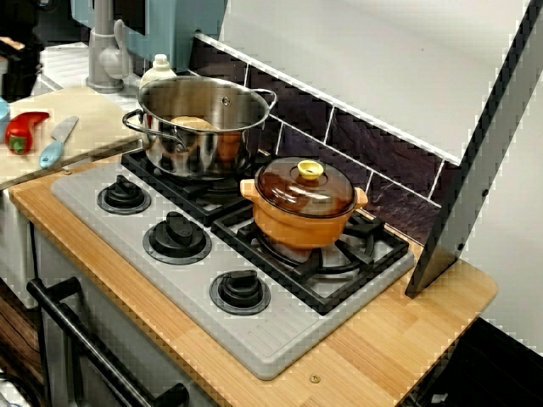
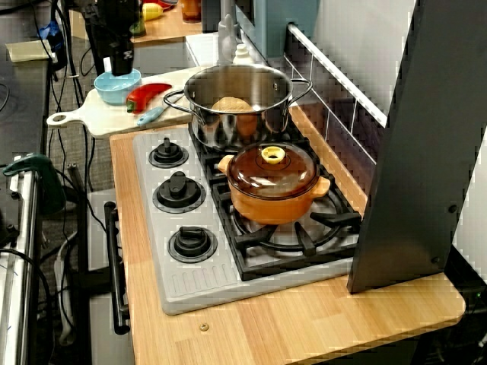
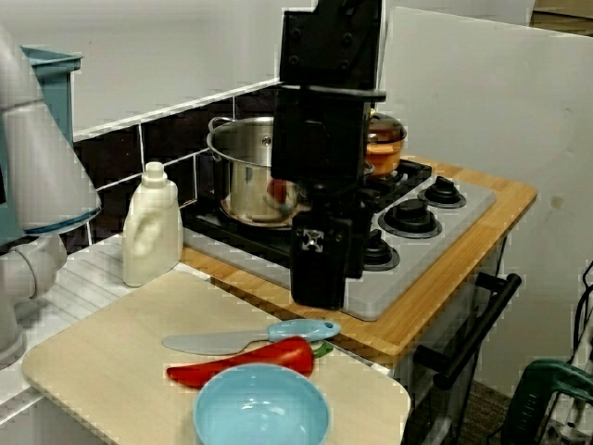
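Observation:
In the view from across the cutting board, my black gripper point(image 3: 320, 295) hangs straight down from the arm, over the side of the wooden cutting board point(image 3: 111, 371) away from the stove. Its fingers merge into one dark block, so their spacing is unreadable. Nothing shows in it. Near it lie a blue-handled knife point(image 3: 250, 337), a red pepper point(image 3: 243, 362) and a light blue bowl point(image 3: 261, 410). In the view from the stove's end, the gripper point(image 2: 122, 62) appears just above the bowl point(image 2: 118, 84), with the pepper point(image 2: 148, 95) beside it.
A steel pot point(image 1: 202, 119) with something tan inside sits on the back burner. An orange pot with a brown glass lid point(image 1: 305, 203) sits on the right burner. Three black knobs point(image 1: 176, 237) line the stove front. A white bottle point(image 3: 152, 227) stands by the tiled wall, and a grey panel point(image 2: 426, 144) leans at the stove's end.

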Controlling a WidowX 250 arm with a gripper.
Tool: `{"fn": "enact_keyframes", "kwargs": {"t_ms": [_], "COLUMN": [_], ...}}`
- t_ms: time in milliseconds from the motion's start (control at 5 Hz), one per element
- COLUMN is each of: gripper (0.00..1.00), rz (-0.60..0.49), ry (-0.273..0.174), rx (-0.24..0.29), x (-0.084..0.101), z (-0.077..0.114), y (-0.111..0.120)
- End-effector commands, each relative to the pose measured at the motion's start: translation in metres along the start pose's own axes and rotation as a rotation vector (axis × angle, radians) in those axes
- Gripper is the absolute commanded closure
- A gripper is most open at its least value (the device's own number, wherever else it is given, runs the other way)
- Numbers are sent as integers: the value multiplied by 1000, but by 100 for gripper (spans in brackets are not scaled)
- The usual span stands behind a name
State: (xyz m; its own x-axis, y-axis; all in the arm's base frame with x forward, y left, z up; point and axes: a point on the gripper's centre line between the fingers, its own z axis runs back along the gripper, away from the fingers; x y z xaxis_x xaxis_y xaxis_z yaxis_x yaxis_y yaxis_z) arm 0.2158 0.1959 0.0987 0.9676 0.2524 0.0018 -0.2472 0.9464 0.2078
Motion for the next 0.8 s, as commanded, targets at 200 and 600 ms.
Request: {"fn": "enact_keyframes", "kwargs": {"t_ms": [200,600], "gripper": [0,0], "rz": [-337,-457], "ry": [-57,-61], "rx": [7,-59], "x": [-4,1], "z": [0,-9], "y": [26,23]}}
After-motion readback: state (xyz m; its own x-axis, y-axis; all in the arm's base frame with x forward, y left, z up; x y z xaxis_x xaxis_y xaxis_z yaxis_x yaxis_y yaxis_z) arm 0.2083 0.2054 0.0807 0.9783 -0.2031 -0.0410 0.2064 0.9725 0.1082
